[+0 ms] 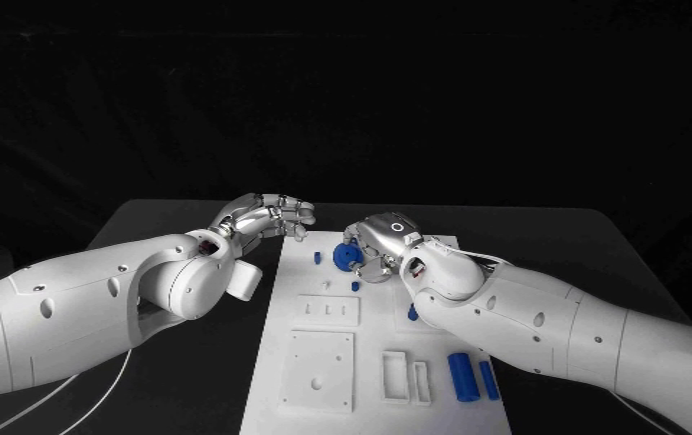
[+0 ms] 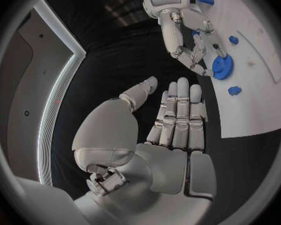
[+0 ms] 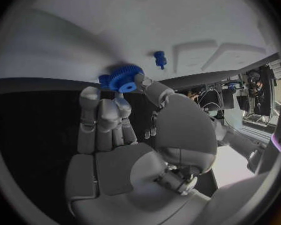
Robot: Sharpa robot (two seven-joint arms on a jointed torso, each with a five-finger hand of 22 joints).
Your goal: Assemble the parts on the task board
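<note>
At the left of the head view, the left hand (image 1: 267, 217) hangs over the bare black table (image 1: 159, 220) just off the far left corner of the task board (image 1: 378, 355), its fingers loosely curled and apart with nothing in them; its own wrist view shows the palm bare and the fingers (image 2: 181, 110) stretched side by side. It stands near the blue gear (image 1: 346, 256) but does not touch it. Moving right, the gear sits at the far left part of the board, and the right hand (image 1: 378, 245) is directly on it: in the right wrist view the fingertips (image 3: 90, 96) reach the gear's toothed rim (image 3: 123, 78) from the near side, with the thumb closing in from the other flank. That looks like a pinch on the gear, though from these angles I cannot be sure the gear is lifted off the board rather than still touching it. The gear's flat face is tilted up off level with the board, so its axis leans toward the head camera, and any seating move would run straight down once that axis is upright. A small blue peg (image 3: 159, 60) stands on the board just beyond the gear. Further right and nearer the robot, two blue cylinders (image 1: 463, 376) lie side by side, long axes running toward the robot, well apart from both hands. The right hand is plainly the nearer one for the gear.
</note>
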